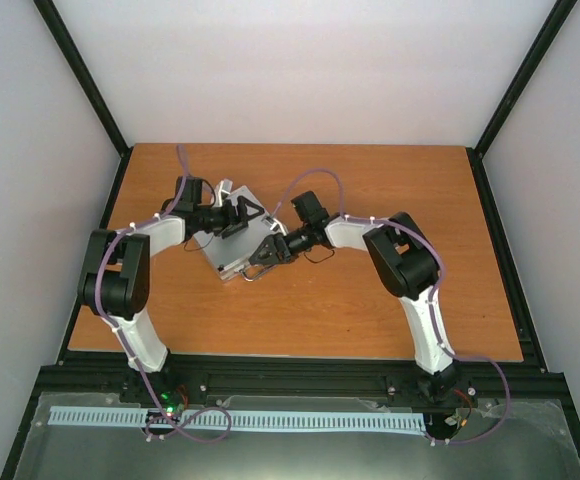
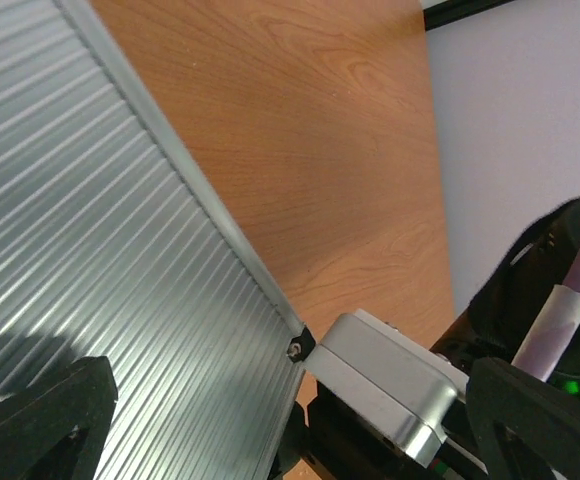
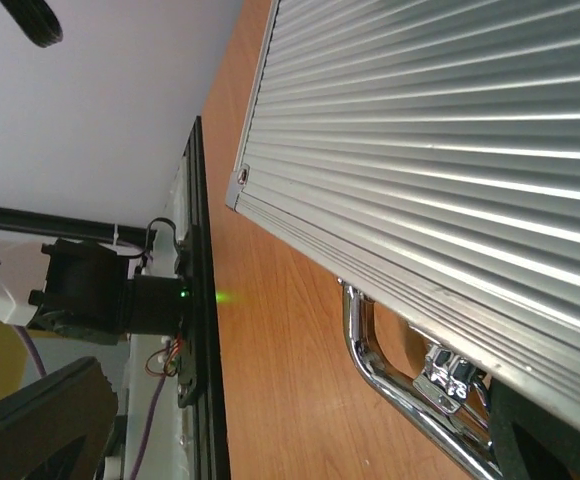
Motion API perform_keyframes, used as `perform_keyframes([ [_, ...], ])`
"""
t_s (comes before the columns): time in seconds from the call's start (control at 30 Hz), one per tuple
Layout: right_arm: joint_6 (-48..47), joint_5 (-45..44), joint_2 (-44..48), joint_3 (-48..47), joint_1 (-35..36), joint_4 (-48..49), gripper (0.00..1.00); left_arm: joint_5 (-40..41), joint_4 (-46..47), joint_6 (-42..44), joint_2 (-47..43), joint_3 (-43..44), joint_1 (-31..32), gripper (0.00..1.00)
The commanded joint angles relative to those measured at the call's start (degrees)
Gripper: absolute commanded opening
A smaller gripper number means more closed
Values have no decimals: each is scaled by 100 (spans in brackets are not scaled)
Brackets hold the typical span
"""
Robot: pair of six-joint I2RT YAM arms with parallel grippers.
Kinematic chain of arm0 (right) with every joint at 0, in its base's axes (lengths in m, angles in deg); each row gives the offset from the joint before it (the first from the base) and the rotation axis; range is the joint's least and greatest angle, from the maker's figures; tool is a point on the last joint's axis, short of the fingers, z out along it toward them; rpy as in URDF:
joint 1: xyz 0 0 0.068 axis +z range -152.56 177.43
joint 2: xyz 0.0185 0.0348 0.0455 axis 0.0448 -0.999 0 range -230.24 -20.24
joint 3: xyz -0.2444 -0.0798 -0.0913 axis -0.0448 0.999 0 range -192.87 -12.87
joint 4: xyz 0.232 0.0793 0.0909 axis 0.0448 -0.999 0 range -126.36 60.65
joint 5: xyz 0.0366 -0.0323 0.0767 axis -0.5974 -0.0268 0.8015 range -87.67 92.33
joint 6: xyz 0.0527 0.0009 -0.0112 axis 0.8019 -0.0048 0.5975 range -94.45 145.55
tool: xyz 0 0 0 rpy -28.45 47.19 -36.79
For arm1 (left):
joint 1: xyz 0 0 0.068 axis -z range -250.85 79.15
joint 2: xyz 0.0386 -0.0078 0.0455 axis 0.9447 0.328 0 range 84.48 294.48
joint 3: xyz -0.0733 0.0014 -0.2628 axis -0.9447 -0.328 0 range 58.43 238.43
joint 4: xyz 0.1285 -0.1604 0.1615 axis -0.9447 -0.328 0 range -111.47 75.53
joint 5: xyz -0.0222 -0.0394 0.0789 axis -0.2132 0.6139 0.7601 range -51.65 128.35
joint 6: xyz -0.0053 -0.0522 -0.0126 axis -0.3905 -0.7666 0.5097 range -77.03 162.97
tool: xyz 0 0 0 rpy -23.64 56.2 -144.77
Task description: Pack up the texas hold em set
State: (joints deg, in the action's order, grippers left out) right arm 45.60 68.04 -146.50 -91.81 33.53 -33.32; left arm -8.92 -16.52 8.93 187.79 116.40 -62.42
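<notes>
Though it seems shut, briefcase point(image 1: 222, 255) half covered, handle point(image 3: 358, 330) cut off.

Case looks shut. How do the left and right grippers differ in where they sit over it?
The left gripper hangs over the far side of the briefcase; the right gripper sits at its near side, by the chrome handle. The left gripper points toward the right arm's side, while the right gripper points back toward the left. Shared: both are open, hold nothing, and hover close over the closed briefcase.
</notes>
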Motion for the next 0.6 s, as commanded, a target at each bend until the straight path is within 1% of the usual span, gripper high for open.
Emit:
perform_keyframes([
  [0.0,-940,1684,-889,-280,354,-2123,100,603,-1220,0,826,-524,89,100],
  [0.07,-1620,1972,-928,-551,354,-2839,100,601,-1154,-34,887,-530,81,100],
  [0.1,-2140,2179,-984,-749,354,-3396,100,608,-1107,-59,908,-538,80,100],
  [0.13,-2961,2526,-1114,-1024,353,-4136,100,607,-1043,-87,933,-556,80,100],
  [0.17,-4236,3017,-1334,-1400,342,-5382,100,613,-995,-112,960,-570,80,100],
  [0.2,-5988,3131,-1724,-2058,300,-7154,100,604,-949,-138,992,-581,71,100],
  [0.23,-6286,3149,-1967,-2293,296,-8107,100,595,-901,-169,1031,-599,71,100],
  [0.3,-6341,3149,-2149,-2160,293,-8267,100,573,-776,-255,1094,-636,64,100],
  [0.37,-6540,3149,-2095,-1873,293,-8269,100,547,-666,-331,1163,-672,59,100],
  [0.47,-6771,3149,-1782,-1490,278,-8261,100,555,-644,-349,1193,-681,47,100],
  [0.57,-6833,3149,-1497,-1429,266,-8261,100,590,-644,-356,1203,-673,36,100],
])
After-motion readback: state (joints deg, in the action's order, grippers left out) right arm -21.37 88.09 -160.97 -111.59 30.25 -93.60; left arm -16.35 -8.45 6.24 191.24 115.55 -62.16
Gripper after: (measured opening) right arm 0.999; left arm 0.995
